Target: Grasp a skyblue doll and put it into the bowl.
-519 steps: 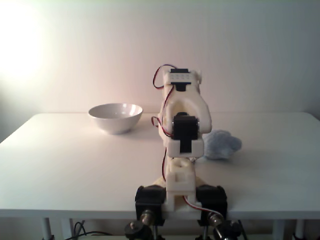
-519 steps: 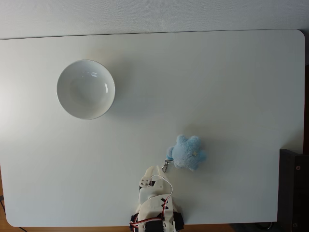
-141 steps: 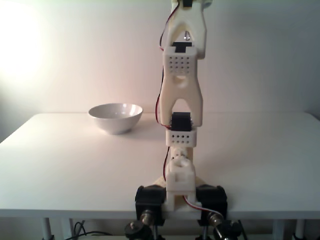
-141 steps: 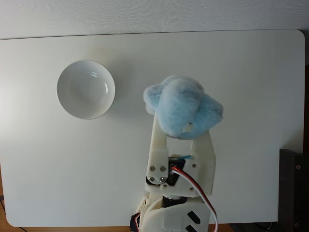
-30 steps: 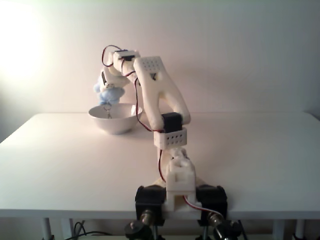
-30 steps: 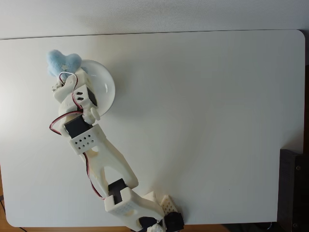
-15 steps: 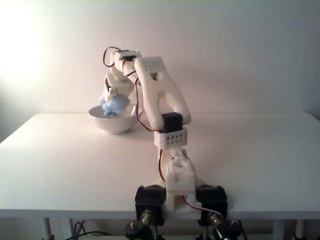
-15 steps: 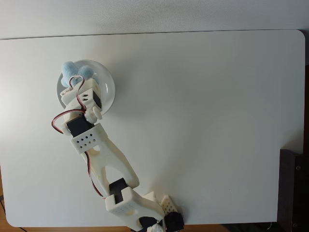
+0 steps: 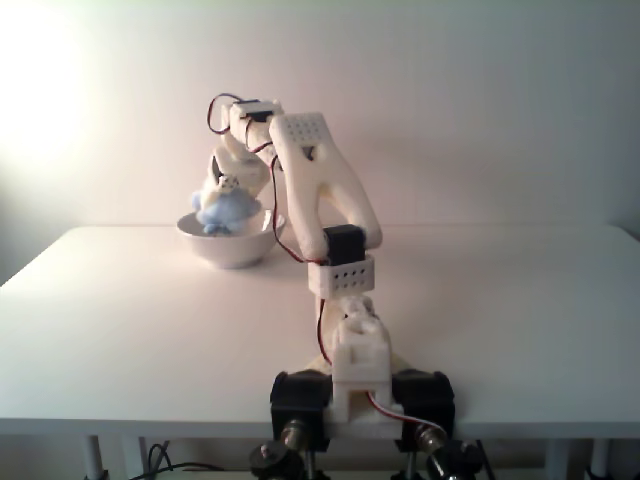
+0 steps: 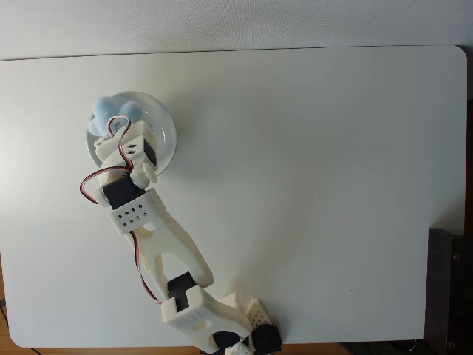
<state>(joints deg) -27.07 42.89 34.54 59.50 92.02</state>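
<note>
One skyblue doll (image 9: 228, 210) over bowl (image 10: 164, 140) rim | gripper (image 9: 226, 196) seemingly releasing doll

Prob home/office room: plain white table (image 10: 332, 185) vs bare wall (image 9: 480, 100)

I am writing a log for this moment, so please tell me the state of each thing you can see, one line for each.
Doll: at the bowl's rim, partly inside, under the tool; resting or held, cannot tell.
Bowl: upright on the table, the doll at its mouth.
Tool: over the bowl, at the doll; open or shut, cannot tell.
Arm: stretched from its base at the table's near edge toward the bowl.
Table: white, flat.
</note>
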